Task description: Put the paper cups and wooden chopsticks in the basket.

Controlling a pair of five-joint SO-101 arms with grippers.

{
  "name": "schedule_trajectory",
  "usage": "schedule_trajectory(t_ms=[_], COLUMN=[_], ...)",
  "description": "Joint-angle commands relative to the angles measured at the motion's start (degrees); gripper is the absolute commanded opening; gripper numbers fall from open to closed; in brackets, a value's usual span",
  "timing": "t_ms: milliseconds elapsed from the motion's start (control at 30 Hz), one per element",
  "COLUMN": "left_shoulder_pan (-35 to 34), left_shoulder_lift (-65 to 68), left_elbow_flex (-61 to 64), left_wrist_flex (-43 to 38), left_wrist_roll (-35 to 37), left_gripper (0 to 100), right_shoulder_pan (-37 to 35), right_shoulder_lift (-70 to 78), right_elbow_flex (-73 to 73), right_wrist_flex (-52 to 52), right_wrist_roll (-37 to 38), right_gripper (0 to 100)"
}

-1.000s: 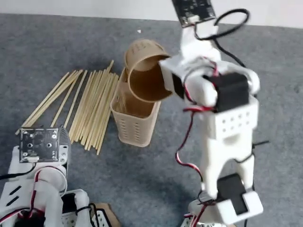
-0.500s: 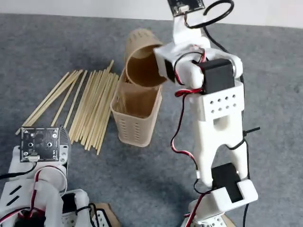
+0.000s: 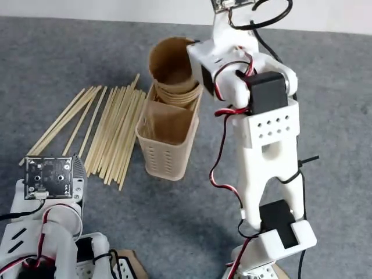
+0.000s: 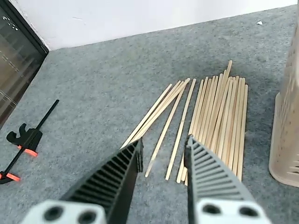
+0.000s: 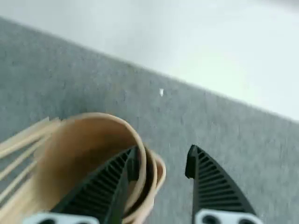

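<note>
High view is showing the right arm stretching over one basket (image 3: 165,154) mid-table, the right gripper (image 5: 161,156) straddling the top paper cup (image 3: 170,61) rim, jaws spread, not squeezing. That cup is nesting upright on a stack in the far compartment; stack count unclear. Left gripper (image 4: 163,147) is hovering released over roughly twenty chopsticks (image 3: 110,131) lying toward the table (image 3: 325,116) left edge.

Basket (image 4: 287,135) cut by left wrist view's edge, top cup (image 5: 86,151) blurred and cropped in right wrist view, lower cups (image 3: 176,96) hidden in basket save rims.
</note>
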Motion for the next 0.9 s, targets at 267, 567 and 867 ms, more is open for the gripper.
schedule_trajectory(t_ms=[267,567,867], left_shoulder_pan=[-0.75,-0.75,-0.84], left_shoulder_lift=[0.13,0.13,0.22], left_elbow_flex=[-0.13,-0.13,-1.19], left_wrist_flex=[-1.23,-1.23,-1.32], left_wrist_roll=[-0.62,-0.62,-0.62], left_gripper=[18,18,18], right_shoulder_pan=[0.92,2.24,2.24], right_shoulder_lift=[8.75,17.19,12.79], right_elbow_flex=[6.02,14.99,8.31], right_wrist_flex=[-2.86,-2.77,-1.8], right_wrist_roll=[-0.18,-0.18,-0.26], right_gripper=[17.0,17.0,17.0])
